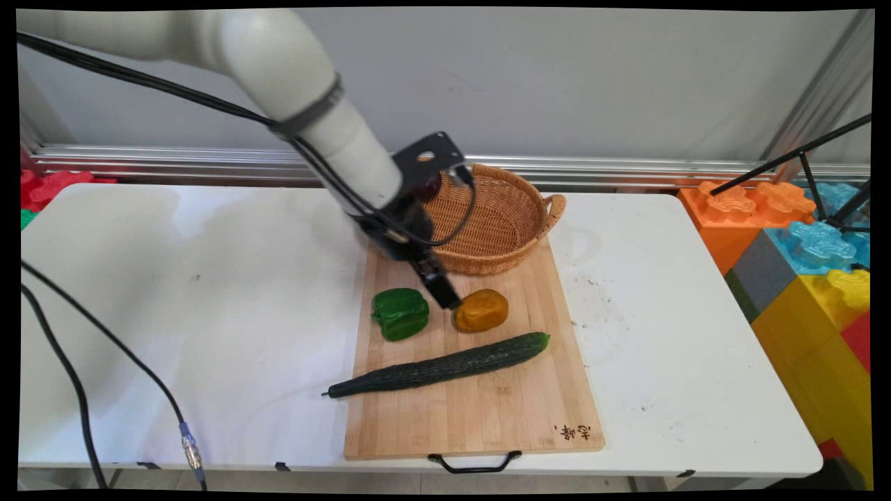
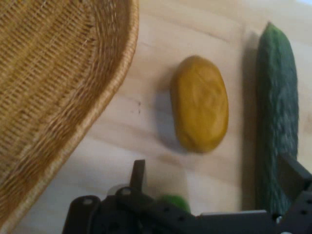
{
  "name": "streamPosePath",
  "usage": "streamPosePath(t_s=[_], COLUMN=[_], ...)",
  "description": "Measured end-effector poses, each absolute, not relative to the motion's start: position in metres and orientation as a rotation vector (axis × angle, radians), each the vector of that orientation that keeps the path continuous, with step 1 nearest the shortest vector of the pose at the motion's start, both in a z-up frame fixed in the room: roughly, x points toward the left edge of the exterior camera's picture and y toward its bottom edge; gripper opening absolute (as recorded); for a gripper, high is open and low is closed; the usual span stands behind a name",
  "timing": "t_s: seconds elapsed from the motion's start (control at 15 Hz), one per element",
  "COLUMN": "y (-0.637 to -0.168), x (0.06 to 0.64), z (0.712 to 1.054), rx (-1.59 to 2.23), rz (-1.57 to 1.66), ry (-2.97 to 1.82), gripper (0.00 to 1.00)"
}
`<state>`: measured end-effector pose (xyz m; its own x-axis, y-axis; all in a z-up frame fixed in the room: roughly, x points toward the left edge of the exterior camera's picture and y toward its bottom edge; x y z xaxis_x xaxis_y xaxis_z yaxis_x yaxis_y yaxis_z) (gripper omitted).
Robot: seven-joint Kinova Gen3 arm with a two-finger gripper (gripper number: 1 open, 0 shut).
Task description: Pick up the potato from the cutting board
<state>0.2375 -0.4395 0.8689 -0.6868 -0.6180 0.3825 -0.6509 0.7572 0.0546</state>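
Note:
My gripper (image 1: 451, 300) hangs low over a wooden cutting board (image 1: 487, 410), between a green bell pepper (image 1: 400, 314) and an orange-brown potato (image 1: 481, 310). In the hand view the gripper (image 2: 214, 163) is open, one finger (image 2: 139, 174) on each side, and the potato (image 2: 200, 103) lies just ahead of the gap, untouched. A long dark cucumber (image 1: 440, 364) lies across the board nearer the front; it runs along the right side as the cucumber (image 2: 277, 122) in the hand view. A sliver of the pepper (image 2: 171, 201) shows behind the linkage.
A wicker basket (image 1: 511, 209) sits at the board's far end, right behind the hand; its rim (image 2: 105, 97) fills the hand view's left. Big coloured toy blocks (image 1: 800, 250) and a black tripod leg (image 1: 793, 156) stand to the right. Black cables (image 1: 83, 390) hang at the left.

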Motion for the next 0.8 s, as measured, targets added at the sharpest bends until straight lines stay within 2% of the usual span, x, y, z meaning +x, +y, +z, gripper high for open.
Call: streamPosePath(t_s=[0.67,0.73,0.8], y=[-0.468,-0.470,-0.471], x=[0.198,0.196,0.194], z=[0.797,0.794,0.792], rx=[1.102,1.101,1.099], rz=[0.061,0.064,0.068], ry=[-2.498,-2.495,-2.496], gripper=[1.00,0.00,0.00])
